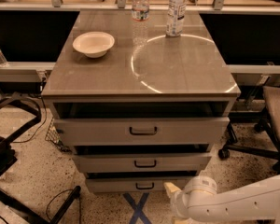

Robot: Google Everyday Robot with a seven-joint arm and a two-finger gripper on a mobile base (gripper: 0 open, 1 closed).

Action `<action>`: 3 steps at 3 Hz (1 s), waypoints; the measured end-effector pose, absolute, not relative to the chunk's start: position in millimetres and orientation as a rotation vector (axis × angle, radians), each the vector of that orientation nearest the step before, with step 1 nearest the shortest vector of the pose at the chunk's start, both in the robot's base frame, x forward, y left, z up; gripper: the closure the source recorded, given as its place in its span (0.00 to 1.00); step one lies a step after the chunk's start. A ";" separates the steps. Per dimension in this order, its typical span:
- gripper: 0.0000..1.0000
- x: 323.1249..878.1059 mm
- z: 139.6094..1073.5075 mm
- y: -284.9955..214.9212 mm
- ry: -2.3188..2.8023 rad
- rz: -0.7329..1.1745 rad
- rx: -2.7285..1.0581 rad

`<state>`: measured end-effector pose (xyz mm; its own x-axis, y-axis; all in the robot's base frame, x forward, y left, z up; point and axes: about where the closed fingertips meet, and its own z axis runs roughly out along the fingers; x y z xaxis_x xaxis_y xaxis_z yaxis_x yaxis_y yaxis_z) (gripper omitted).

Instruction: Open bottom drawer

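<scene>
The bottom drawer [116,185] is the lowest, slimmest grey-taupe front of the cabinet, with a small dark bar handle [144,186]. A dark gap shows above it. The middle drawer [142,162] and the tall top drawer [140,130] sit above, each with a dark gap over its front. My gripper [171,189] is low at the bottom right, at the end of the white arm [224,204]. It sits just right of the bottom drawer's handle, close to the drawer front; contact is not visible.
A white bowl [93,43] and two water bottles [140,6] [176,3] stand on the cabinet top [177,73]. An office chair [275,120] is on the right and a black chair frame [9,139] on the left. A blue tape X [137,208] and cables [60,204] lie on the floor.
</scene>
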<state>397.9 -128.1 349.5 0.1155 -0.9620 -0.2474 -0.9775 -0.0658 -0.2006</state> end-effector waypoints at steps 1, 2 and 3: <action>0.00 415.0 316.2 -117.5 1.854 0.091 -2.100; 0.00 438.1 277.8 -104.4 1.883 0.079 -2.093; 0.00 450.0 253.9 -92.8 1.913 0.068 -2.096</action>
